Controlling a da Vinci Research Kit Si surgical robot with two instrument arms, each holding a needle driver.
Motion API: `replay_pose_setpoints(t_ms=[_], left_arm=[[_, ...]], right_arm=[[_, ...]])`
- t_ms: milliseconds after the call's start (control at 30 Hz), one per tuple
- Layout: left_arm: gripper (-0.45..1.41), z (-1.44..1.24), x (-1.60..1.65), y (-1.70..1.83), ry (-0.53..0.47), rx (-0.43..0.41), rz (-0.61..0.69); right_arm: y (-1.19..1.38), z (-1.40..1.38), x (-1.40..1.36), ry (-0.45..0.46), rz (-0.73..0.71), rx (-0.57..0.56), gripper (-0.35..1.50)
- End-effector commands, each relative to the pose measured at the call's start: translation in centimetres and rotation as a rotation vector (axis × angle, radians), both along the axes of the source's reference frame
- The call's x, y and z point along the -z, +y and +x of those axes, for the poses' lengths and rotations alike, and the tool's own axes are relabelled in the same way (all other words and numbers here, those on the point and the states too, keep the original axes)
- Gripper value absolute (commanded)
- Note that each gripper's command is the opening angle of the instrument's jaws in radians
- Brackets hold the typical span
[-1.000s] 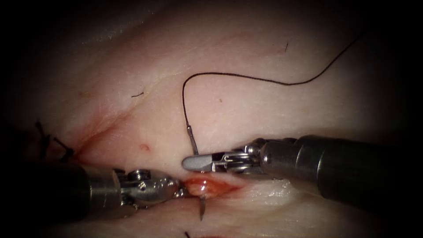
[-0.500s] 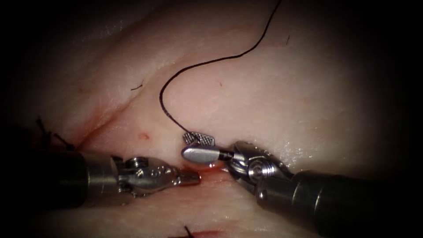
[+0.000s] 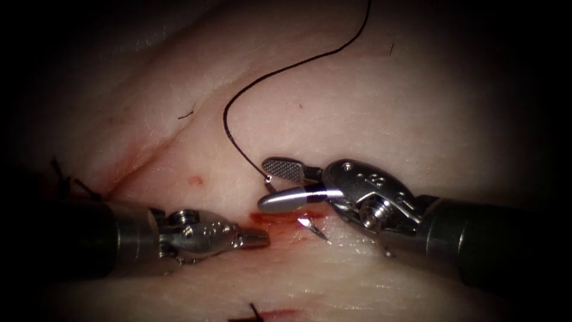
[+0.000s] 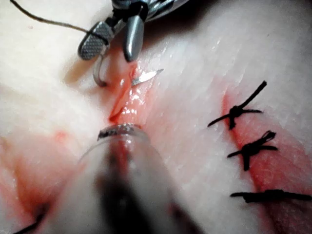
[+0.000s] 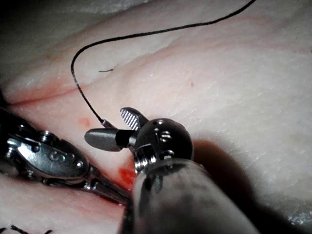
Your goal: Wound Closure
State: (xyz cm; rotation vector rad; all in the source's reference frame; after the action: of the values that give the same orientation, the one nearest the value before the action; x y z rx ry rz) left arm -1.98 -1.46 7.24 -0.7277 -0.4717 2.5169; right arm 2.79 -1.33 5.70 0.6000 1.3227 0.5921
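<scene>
While needle [image 3: 314,228] pierces tissue [image 3: 369,107], both tools empty

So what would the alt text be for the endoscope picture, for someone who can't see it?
A curved needle sits in the tissue, its tip poking out beside the red cut. The right tool hovers over it with open jaws, holding nothing; the left tool rests at the cut. Dark thread loops away above.
</scene>
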Motion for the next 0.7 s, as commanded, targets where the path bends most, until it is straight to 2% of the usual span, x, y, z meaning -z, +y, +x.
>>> replay_pose_setpoints(t_ms=[33,233,300,533,700], left_arm=[[-0.25,-0.05,-0.05,-0.01,-0.001,-0.001,0.000],[-0.25,-0.05,-0.05,-0.02,-0.001,-0.001,-0.001],[-0.25,-0.05,-0.05,-0.02,-0.001,-0.001,-0.001],[-0.25,-0.04,-0.05,-0.03,-0.001,-0.001,-0.001],[-0.25,-0.04,-0.05,-0.03,-0.001,-0.002,-0.001]], right_arm=[[0.17,0.04,-0.05,-0.008,-0.014,0.014,1.38],[0.36,0.03,-0.13,-0.051,-0.059,0.101,1.43],[0.38,0.07,-0.16,-0.037,-0.075,0.154,1.43],[0.29,0.16,-0.14,0.030,-0.112,0.341,1.41],[0.20,0.18,-0.16,0.083,-0.143,0.415,1.41]])
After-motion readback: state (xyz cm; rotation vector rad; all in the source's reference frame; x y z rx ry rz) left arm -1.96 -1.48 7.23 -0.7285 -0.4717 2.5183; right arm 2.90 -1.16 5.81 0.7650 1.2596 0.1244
